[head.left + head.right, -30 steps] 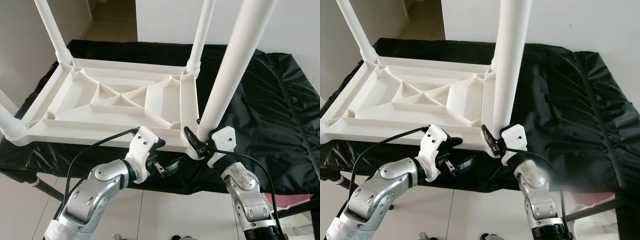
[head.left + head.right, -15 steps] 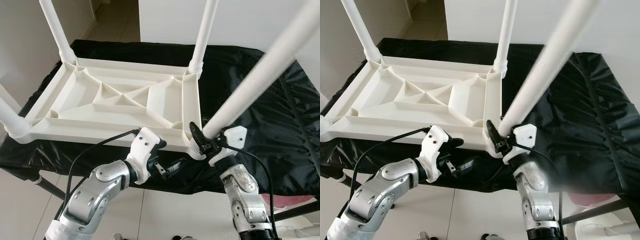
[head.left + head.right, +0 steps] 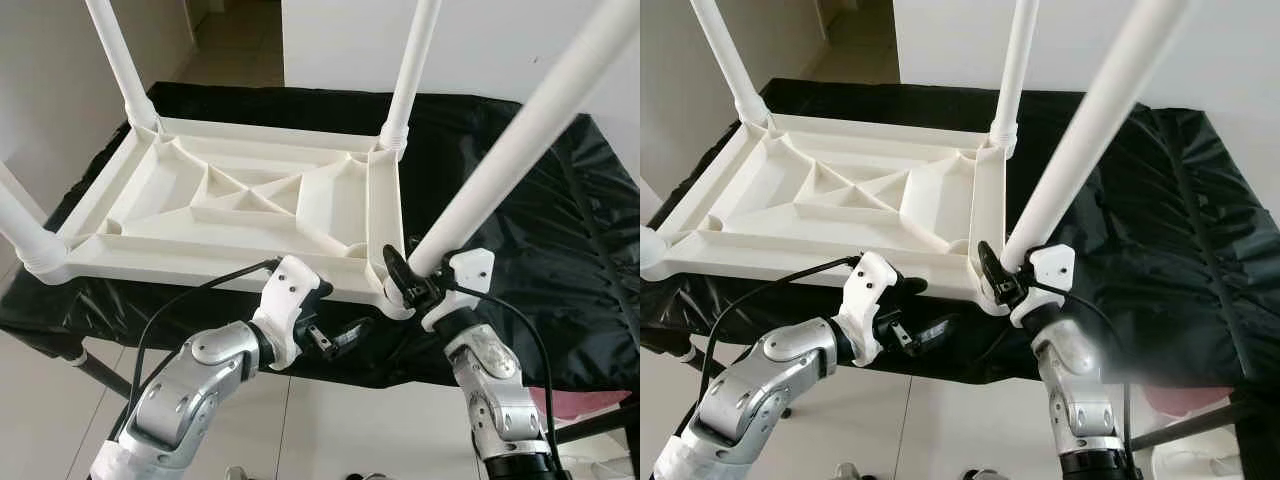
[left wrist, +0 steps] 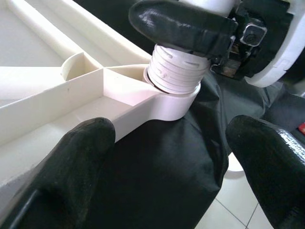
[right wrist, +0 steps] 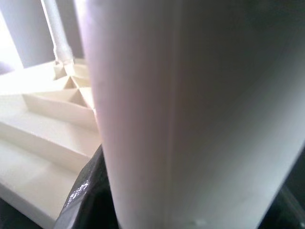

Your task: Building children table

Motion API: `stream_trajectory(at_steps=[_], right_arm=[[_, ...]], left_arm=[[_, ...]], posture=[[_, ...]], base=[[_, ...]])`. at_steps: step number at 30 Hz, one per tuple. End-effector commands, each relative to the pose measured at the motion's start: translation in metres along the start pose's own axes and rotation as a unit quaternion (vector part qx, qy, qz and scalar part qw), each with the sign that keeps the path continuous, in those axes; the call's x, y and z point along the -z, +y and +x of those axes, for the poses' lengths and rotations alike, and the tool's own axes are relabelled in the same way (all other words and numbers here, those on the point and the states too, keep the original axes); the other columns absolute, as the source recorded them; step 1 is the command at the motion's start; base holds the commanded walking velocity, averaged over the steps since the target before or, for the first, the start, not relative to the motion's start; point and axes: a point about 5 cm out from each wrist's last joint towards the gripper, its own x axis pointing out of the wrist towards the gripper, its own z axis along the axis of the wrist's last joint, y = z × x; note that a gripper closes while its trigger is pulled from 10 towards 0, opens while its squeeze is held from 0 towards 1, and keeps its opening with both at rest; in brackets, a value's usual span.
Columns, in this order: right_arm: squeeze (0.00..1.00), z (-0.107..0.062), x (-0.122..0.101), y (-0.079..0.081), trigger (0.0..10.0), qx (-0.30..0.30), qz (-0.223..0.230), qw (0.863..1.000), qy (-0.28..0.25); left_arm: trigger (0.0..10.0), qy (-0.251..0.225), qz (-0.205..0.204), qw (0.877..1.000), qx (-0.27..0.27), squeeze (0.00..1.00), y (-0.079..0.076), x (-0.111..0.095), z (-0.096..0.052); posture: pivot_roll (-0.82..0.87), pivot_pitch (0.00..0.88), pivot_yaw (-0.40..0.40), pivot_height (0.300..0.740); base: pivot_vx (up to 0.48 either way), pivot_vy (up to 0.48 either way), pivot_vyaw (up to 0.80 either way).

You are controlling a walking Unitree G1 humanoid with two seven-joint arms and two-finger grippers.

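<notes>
- Left eye view — the upturned white table top (image 3: 240,215) lies on the black cover (image 3: 520,240), ribs up, with three legs standing in the far-left, near-left and far-right corners. The fourth leg (image 3: 520,140) sits at the near-right corner socket (image 3: 392,298), and its long axis tips off plumb, leaning up toward 1 o'clock. The right gripper (image 3: 405,283) is clamped round its base, right at the socket. The left gripper (image 3: 335,338) hangs just below the table top's near edge, at about 8 o'clock from that socket, jaws spread and holding nothing.
- Right eye view — same scene: the lean is plain against the far-right leg (image 3: 1018,65), which stands straight. Open cover lies to the right of the table top, open floor below the near edge — room to swing the leg upright.
- Left wrist view — the leg's ribbed threaded end (image 4: 174,71) sits in the socket collar but looks cocked, not seated square. One black finger (image 4: 183,26) of the right gripper wraps the leg above it.
- Right wrist view — the leg's white shaft (image 5: 190,109) runs close along the lens, the table top's ribs (image 5: 52,105) beyond.
- My read: the right arm is the one on the leg; the move turns on bringing that axis back to vertical over the socket before turning it in.
</notes>
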Motion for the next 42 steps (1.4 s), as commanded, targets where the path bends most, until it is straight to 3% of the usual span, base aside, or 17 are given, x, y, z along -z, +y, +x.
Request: stream_trajectory(at_steps=[1,5,13,25,42], right_arm=[[0.0,-0.001,0.013,0.001,10.0,-0.028,-0.04,0.998,0.048],[0.0,0.0,0.014,0.005,10.0,-0.071,-0.093,0.992,0.056],[0.0,-0.002,0.017,0.006,10.0,-0.087,-0.104,0.989,0.065],[0.0,-0.001,0.025,-0.004,10.0,-0.033,0.002,0.995,0.097],[0.0,-0.004,0.033,-0.002,10.0,0.024,0.06,0.991,0.116]], left_arm=[[10.0,0.008,0.0,1.0,-0.006,0.0,-0.001,0.004,0.0],[10.0,0.008,0.0,1.0,-0.007,0.0,-0.001,0.004,0.0],[10.0,0.007,-0.001,1.0,-0.011,0.0,-0.001,0.004,-0.002],[10.0,0.009,0.002,1.0,-0.01,0.0,-0.001,0.004,-0.002],[10.0,0.009,0.003,1.0,-0.013,0.0,0.001,0.003,-0.002]], posture=[[0.0,0.108,0.016,0.74],[0.0,0.11,0.014,0.74],[0.01,0.116,0.012,0.74],[0.01,0.122,0.016,0.74],[0.01,0.136,0.018,0.74]], base=[[0.0,0.0,0.0],[0.0,0.0,0.0],[0.0,0.0,0.0],[0.0,0.0,0.0],[0.0,0.0,0.0]])
